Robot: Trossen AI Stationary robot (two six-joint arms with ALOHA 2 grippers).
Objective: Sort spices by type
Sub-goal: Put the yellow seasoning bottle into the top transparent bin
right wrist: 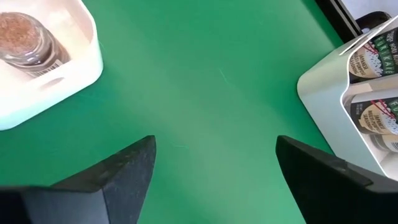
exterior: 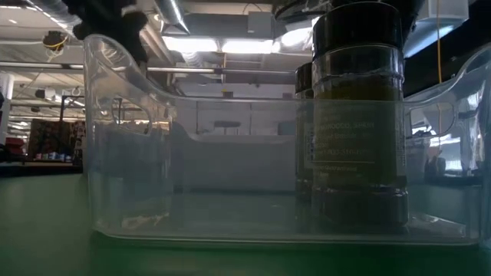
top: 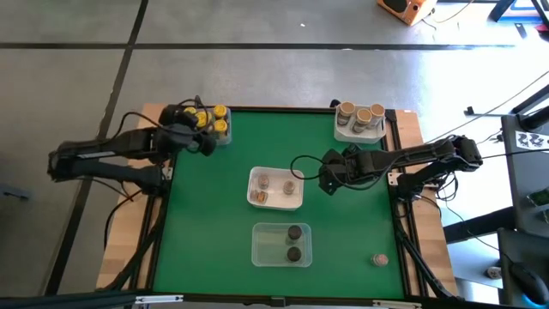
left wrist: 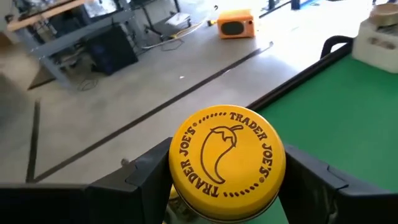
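My left gripper (top: 204,142) is at the table's far left corner, beside a clear bin of yellow-lidded spice jars (top: 214,120). It is shut on one yellow-lidded jar (left wrist: 227,163). My right gripper (top: 329,182) hangs open over bare green mat (right wrist: 214,168), right of the white centre bin (top: 274,187), which holds brown-spice jars (right wrist: 28,38). Tan-lidded jars stand in a white bin (top: 358,120) at the far right. Dark-lidded jars (exterior: 357,115) stand in a clear bin (top: 281,244) near the front. My left gripper pinches the jar between its two fingers (left wrist: 144,179), one on each side of the body just under the yellow lid (left wrist: 186,186). The lid hides the exact place of contact. The printed lid top faces the wrist camera. The jar's base rests on nothing.
A single jar (top: 379,258) lies on the mat near the front right corner. The mat between the bins is free. Wooden table edges and a black frame border the mat, and an orange box (left wrist: 235,25) stands on the floor beyond.
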